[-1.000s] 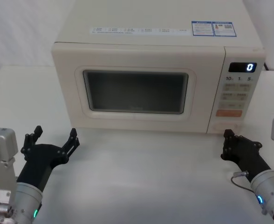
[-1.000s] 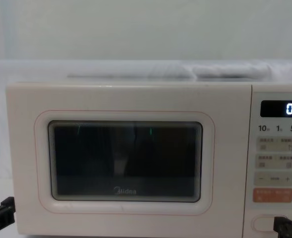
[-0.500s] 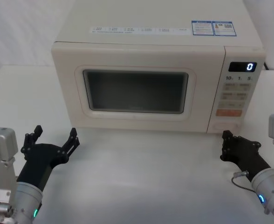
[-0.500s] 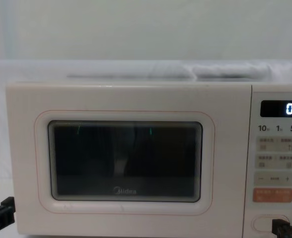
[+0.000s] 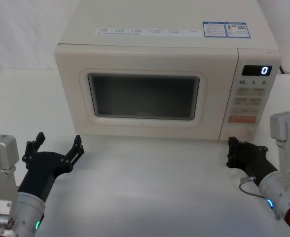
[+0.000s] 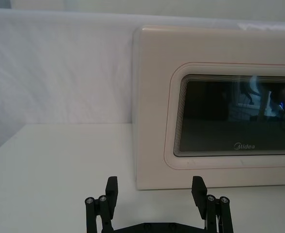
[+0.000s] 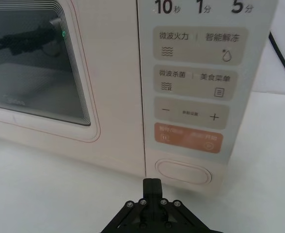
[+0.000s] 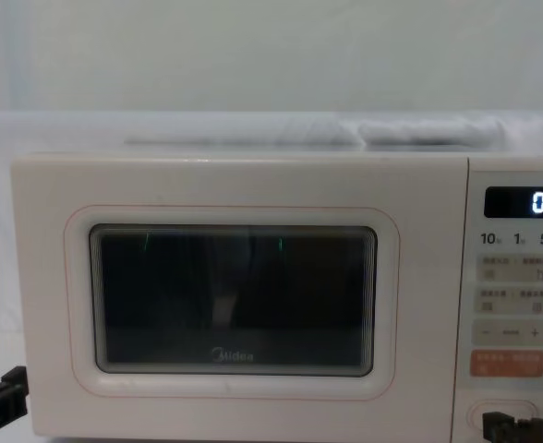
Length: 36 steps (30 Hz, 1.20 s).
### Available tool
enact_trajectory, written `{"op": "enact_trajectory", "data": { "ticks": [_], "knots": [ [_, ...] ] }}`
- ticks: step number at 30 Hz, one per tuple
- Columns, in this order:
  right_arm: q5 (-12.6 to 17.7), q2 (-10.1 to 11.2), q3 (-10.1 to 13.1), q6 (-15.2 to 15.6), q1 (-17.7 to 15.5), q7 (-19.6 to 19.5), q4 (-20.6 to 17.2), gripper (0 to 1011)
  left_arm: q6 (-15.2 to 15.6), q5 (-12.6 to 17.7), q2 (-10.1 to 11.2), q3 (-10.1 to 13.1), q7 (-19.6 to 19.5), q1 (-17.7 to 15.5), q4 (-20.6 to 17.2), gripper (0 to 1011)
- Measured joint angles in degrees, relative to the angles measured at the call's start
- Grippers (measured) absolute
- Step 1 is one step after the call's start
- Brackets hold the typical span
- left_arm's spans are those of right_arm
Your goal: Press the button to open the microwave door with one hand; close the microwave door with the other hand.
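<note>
The microwave door (image 5: 144, 96) is shut, flush with the cream body, on the white worktop (image 5: 155, 187). The button (image 7: 183, 171), a plain cream oval, sits at the bottom of the control panel (image 5: 251, 101), under the orange key (image 7: 188, 138).

The right claw (image 5: 232, 153) has its fingers pressed together into one narrow tip, gripping nothing. It rests low in front of the panel's bottom corner, just short of the button and a little toward the door side of it in the right wrist view. The left claw (image 5: 56, 145) waits with fingers spread wide and empty, on the worktop before the door's left end, well apart from it.

The button looks like a stiff, sprung plastic key: it likely wants a firm, square push at its middle, not a grip. The door is rigid and hinged, probably at its left edge, and should swing lightly; a flat push near its free right edge would close it. The glossy plastic may let a tip slide off-centre.
</note>
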Motion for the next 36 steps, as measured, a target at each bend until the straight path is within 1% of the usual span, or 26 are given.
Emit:
{"op": "enact_trajectory", "data": {
  "ticks": [6, 11, 16, 22, 36],
  "knots": [
    [-0.59, -0.92, -0.21, -0.22, 1.18, -0.57, 1.84, 0, 0.0, 0.0, 0.0, 0.0, 0.0, 0.0, 0.0, 1001],
    [-1.15, -1.88, 0.19, -0.56, 2.55, -1.42, 3.67, 0, 0.0, 0.0, 0.0, 0.0, 0.0, 0.0, 0.0, 1001],
    [-1.43, -2.43, 0.51, -0.73, 3.3, -1.7, 4.49, 0, 0.0, 0.0, 0.0, 0.0, 0.0, 0.0, 0.0, 1001],
    [-1.73, -2.81, 1.12, -0.89, 3.34, -2.06, 4.56, 0, 0.0, 0.0, 0.0, 0.0, 0.0, 0.0, 0.0, 1001],
    [-2.51, -2.96, 2.36, -0.54, 2.67, -2.56, 4.07, 0, 0.0, 0.0, 0.0, 0.0, 0.0, 0.0, 0.0, 1001]
  ]
}}
